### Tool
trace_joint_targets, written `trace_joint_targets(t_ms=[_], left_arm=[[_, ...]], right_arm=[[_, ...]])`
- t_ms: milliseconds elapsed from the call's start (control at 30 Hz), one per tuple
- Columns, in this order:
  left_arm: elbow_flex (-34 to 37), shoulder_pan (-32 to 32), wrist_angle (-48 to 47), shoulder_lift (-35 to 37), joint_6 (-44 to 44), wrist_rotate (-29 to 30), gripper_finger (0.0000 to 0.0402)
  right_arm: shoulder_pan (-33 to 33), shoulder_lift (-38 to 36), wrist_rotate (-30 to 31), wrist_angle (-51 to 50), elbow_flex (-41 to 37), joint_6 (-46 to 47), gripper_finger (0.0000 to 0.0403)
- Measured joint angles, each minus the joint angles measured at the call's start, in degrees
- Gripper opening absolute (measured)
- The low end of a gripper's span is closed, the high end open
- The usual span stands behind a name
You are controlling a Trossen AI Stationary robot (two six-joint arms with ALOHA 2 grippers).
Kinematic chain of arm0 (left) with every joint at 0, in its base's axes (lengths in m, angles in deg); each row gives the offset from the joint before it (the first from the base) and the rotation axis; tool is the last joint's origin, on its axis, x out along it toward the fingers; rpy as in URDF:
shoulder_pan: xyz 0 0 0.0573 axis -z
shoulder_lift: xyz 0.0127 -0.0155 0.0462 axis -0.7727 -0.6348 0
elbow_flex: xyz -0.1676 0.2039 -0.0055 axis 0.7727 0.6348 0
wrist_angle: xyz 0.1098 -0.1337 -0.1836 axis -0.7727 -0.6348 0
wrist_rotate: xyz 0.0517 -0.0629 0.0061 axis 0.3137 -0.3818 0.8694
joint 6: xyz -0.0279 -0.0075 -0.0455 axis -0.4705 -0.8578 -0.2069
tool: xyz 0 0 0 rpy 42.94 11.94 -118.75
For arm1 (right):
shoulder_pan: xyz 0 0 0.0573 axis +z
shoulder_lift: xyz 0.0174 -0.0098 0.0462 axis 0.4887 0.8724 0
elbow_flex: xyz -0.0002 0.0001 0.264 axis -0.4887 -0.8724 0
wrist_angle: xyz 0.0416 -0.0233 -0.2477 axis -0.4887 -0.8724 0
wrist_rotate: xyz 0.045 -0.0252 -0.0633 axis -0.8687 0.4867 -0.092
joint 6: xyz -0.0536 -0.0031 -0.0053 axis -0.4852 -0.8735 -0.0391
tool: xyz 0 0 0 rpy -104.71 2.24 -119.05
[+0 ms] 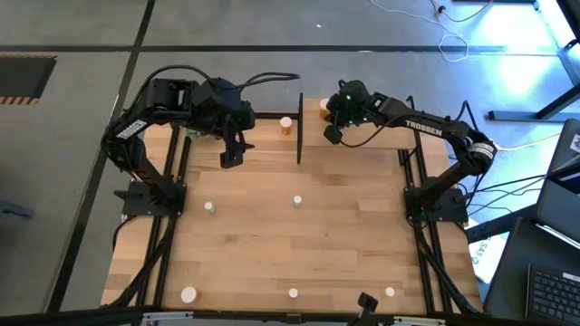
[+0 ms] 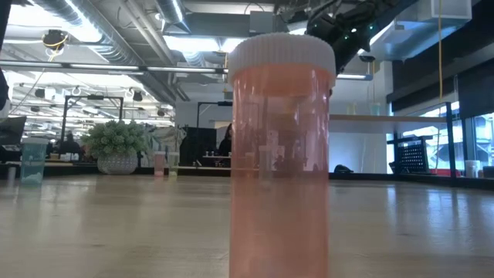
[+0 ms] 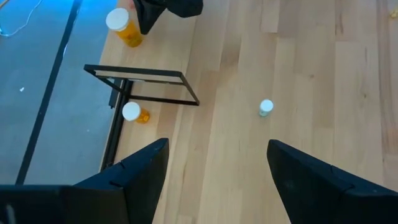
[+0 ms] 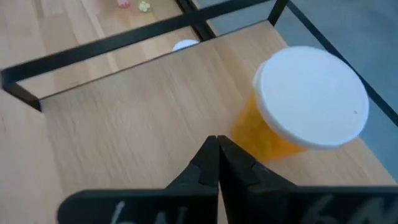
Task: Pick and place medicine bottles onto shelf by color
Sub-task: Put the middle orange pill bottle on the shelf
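Right pincer shut, empty, above light-wood black-framed shelf, just beside white-capped orange medicine bottle standing there. Left pincer partly open, empty, over wooden counter. Small white-capped bottles scattered on counter.

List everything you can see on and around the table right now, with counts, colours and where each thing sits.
Orange bottles: two, white caps, one beside the shelf's upright, one on the shelf board.
Small bottles: five white caps scattered on the table, e.g. middle; body colours unclear from above.
Pink-red bottle: one, right in front of the low camera.
Shelf: one, light wood, black frame, far edge.
Plant: one, green, on the table's far left corner.
Left gripper: open, above the table.
Right gripper: shut, beside the shelf bottle.
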Motion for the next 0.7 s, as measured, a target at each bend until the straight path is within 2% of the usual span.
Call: trace_joint_targets(t_ms=[333,700], left_arm=[[0.0,0.0,0.0,0.0,-0.1,0.0,0.0268],[0.0,0.0,0.0,0.0,-1.1,0.0,0.0268]], right_arm=[[-1.4,2.5,2.0,4.9,0.0,-1.6,0.0002],[-1.3,3.0,1.4,4.7,0.1,-0.6,0.0002]])
